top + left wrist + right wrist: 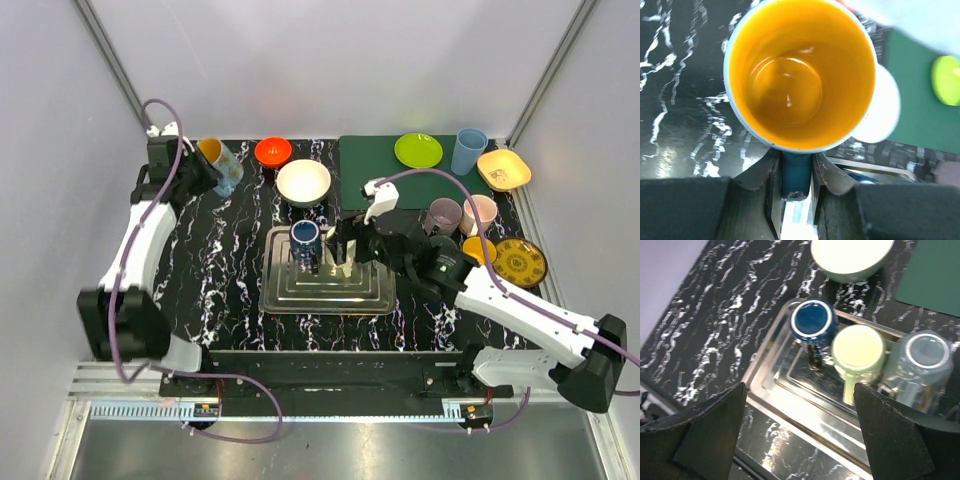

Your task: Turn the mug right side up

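One mug, handle clamped in left end effector

1. From above, the light is bright and even. The white walls glow past the back edge of the table.
2. The shiny tray in the middle of the table throws back white glare.
3. My left wrist view is very close. The yellow inside of the mug has a small shine. The white bowl and green plate behind it are blurry.
4. My right wrist view is dimmer. My dark fingers look soft.
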`<state>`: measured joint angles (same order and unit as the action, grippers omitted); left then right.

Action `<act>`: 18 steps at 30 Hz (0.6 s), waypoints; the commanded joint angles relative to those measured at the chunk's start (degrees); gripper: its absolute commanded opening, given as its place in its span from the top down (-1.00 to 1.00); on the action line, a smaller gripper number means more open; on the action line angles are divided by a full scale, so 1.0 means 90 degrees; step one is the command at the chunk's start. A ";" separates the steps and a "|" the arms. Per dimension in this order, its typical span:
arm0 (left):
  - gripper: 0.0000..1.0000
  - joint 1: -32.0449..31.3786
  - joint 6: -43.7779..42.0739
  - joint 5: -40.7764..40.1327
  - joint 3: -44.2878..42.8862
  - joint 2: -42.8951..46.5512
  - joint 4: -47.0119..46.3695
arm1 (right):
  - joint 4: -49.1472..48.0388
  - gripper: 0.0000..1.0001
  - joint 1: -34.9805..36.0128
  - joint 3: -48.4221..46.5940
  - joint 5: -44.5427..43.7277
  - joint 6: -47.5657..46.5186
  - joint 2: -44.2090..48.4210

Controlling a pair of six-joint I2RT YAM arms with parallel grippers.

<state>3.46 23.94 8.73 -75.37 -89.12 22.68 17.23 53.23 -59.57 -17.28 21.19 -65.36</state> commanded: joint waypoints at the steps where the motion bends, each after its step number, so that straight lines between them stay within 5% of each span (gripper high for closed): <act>1: 1.00 -0.0297 0.1223 0.0308 0.0530 0.2233 -0.1346 | -0.1101 -0.86 -0.0036 -0.0246 0.0902 0.0525 -0.0188; 9: 1.00 -0.0512 0.3206 0.2091 0.2065 0.4666 -0.3140 | -0.2918 -0.87 -0.0202 -0.0306 0.3742 0.2261 -0.0550; 13: 1.00 -0.0726 0.4795 0.2760 0.2718 0.5000 -0.4713 | -0.4236 -0.86 -0.0231 -0.0148 0.4390 0.2840 -0.0677; 18: 1.00 -0.1077 0.5659 0.2877 0.3257 0.5215 -0.6053 | -0.4757 -0.86 -0.0221 -0.0139 0.4372 0.3104 -0.0774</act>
<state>-4.67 63.86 30.33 -46.57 -44.75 -9.19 -15.81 51.64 -60.71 18.39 44.80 -71.68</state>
